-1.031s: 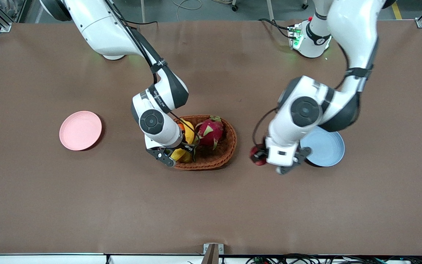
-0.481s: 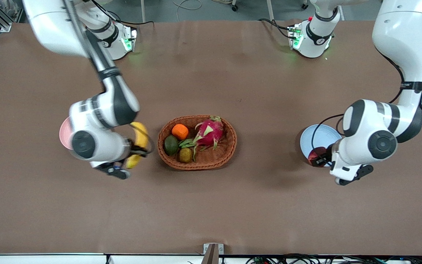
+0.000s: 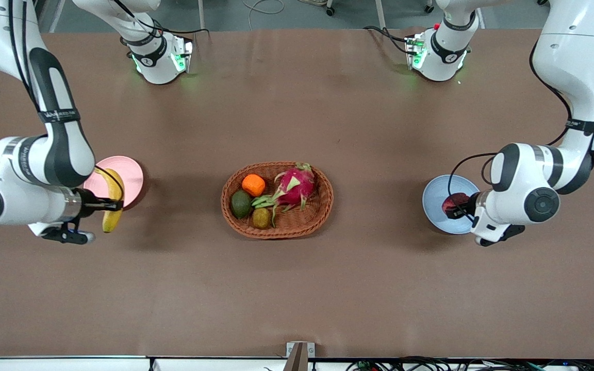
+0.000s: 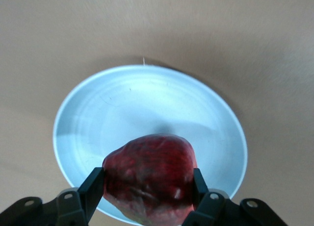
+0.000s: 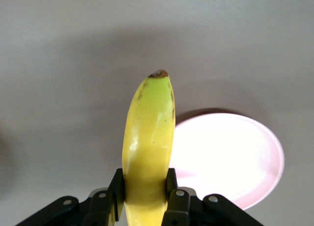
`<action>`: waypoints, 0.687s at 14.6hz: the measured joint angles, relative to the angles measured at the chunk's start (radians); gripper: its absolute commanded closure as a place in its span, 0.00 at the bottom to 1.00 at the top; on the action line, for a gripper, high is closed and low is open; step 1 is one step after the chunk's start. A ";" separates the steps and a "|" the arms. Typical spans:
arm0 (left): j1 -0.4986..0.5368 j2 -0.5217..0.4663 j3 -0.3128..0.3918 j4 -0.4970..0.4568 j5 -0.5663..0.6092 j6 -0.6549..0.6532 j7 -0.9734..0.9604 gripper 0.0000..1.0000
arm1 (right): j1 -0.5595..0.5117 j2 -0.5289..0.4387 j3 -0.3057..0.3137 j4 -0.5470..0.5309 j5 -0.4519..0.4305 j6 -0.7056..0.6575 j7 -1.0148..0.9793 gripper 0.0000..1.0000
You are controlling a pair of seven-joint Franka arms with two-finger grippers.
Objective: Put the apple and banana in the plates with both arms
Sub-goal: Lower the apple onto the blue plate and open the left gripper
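Front view: two plates, two arms, one fruit each.
Left gripper point(image 3: 463, 207) clamped on one apple point(image 3: 452, 204) over blue plate point(image 3: 434, 206); right gripper point(image 3: 110, 205) clamped on one banana point(image 3: 113, 202) over edge of pink plate point(image 3: 128, 176). Between plates, one basket point(image 3: 323, 201) holding four fruits: orange point(image 3: 253, 185), dragon fruit point(image 3: 295, 188), avocado point(image 3: 241, 204), kiwi point(image 3: 261, 218).

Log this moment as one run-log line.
left gripper: shut on dark red apple, over light blue plate | right gripper: shut on yellow banana, at pale pink plate edge | neither released
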 measured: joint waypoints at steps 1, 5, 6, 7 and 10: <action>0.000 0.000 0.000 -0.011 0.000 0.007 0.000 0.20 | -0.028 -0.014 0.000 -0.037 -0.005 0.013 -0.047 0.79; 0.001 -0.007 -0.003 -0.011 0.000 0.015 0.001 0.00 | -0.096 -0.040 0.000 -0.123 -0.026 0.043 -0.156 0.77; 0.000 -0.018 -0.006 -0.007 0.000 0.016 0.001 0.00 | -0.095 -0.046 0.003 -0.148 -0.034 0.072 -0.157 0.76; 0.000 -0.040 -0.009 0.000 0.000 0.014 0.001 0.00 | -0.094 -0.056 0.008 -0.182 -0.036 0.114 -0.157 0.76; 0.000 -0.156 -0.021 0.046 0.000 -0.066 0.001 0.00 | -0.088 -0.091 0.017 -0.294 -0.041 0.249 -0.157 0.74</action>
